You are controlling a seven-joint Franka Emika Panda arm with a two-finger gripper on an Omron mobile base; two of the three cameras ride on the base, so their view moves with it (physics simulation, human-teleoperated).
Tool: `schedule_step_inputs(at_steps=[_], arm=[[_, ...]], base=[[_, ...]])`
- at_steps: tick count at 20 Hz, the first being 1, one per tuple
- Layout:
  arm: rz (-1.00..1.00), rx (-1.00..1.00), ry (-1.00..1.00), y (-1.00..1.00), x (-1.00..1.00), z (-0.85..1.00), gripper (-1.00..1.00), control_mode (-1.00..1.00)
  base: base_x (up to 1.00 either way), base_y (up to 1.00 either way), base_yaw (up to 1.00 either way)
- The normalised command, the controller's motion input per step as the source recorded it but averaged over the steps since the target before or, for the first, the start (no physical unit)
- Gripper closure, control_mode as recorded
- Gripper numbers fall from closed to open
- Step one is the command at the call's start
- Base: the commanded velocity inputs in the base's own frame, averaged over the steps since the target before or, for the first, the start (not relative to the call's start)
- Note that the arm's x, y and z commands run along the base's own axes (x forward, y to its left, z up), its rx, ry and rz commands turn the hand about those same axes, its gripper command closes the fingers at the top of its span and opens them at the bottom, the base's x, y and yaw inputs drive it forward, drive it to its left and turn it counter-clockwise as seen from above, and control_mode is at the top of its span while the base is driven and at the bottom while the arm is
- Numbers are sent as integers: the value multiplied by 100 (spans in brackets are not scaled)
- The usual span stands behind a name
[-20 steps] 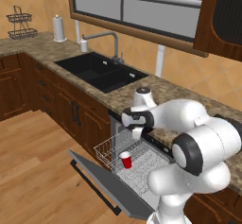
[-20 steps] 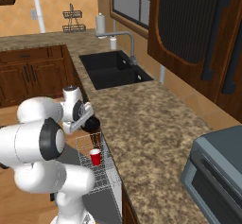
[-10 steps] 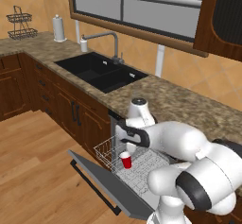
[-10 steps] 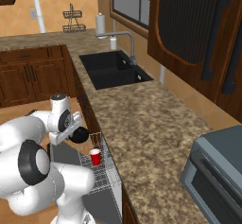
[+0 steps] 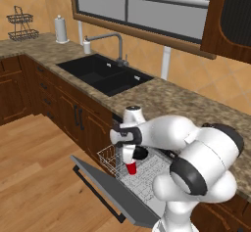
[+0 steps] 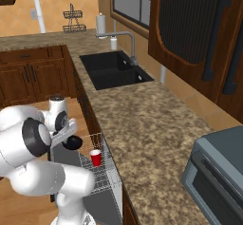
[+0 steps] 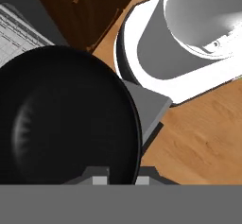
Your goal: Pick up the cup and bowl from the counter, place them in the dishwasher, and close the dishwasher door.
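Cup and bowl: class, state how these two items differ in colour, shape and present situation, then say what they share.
Colour: the cup is red; the bowl is glossy black.
Shape: the cup is tall and tapered; the bowl is wide and shallow.
Situation: the cup stands free and upright in the white rack; the bowl is clamped at its rim by the gripper.
Shared: both are over the open dishwasher door.

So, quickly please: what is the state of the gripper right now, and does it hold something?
Gripper: shut on the black bowl, clamping its rim, above the dishwasher rack.
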Motion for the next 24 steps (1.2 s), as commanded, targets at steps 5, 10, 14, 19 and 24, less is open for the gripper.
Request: schedule_step_inputs(at_steps=[5,10,14,19,24], arm=[[0,-7,7,26,17,-33,100,-100],[0,-7,1,3,33,-23,100,-100],[0,-5,2,0,54,-2,100,-100],[6,-9,6,16,42,-1,100,-100],[13,-15,6,13,12,-16,100,-100]], base=[[0,0,0],[0,0,0],[0,0,0],[0,0,0],[0,0,0]])
